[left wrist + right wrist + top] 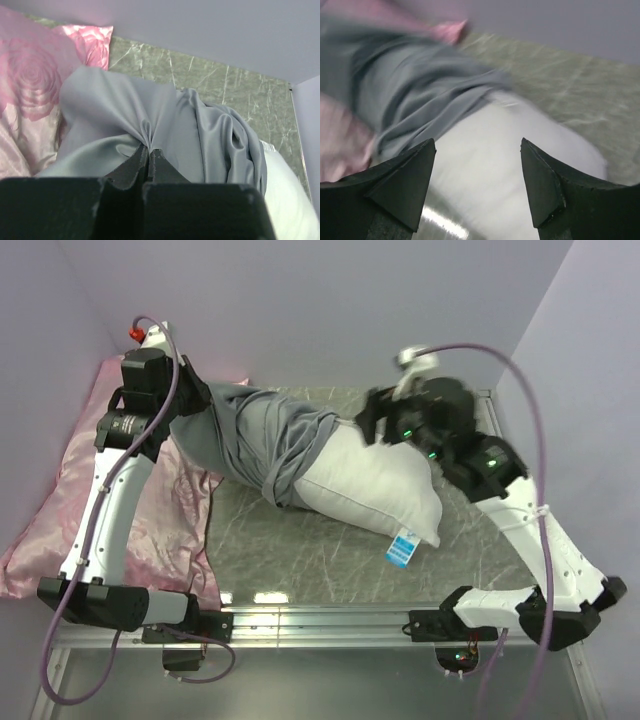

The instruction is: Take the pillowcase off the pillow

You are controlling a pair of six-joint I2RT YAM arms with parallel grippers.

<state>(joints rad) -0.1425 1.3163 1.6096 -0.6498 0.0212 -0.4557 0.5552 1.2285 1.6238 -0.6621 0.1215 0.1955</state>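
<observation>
Pillowcase (265,440) sheathes half the pillow (370,485), left gripper (148,150) clamped on it; right gripper (477,142) hangs above the pillow, jaws apart.

Top external: high, behind the arm bases (110,602), looking down on the whole surface (300,550). Left wrist: close over left tool (148,152), facing pillowcase (165,120) and back wall (225,30). Right wrist: low over right tool (477,142), blurred, near pillow (490,170). All share pillowcase and pillow.

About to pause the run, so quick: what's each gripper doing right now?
Left gripper: closed, pinching a fold of the pillowcase.
Right gripper: open, holding nothing, jaws apart facing the pillow.
</observation>
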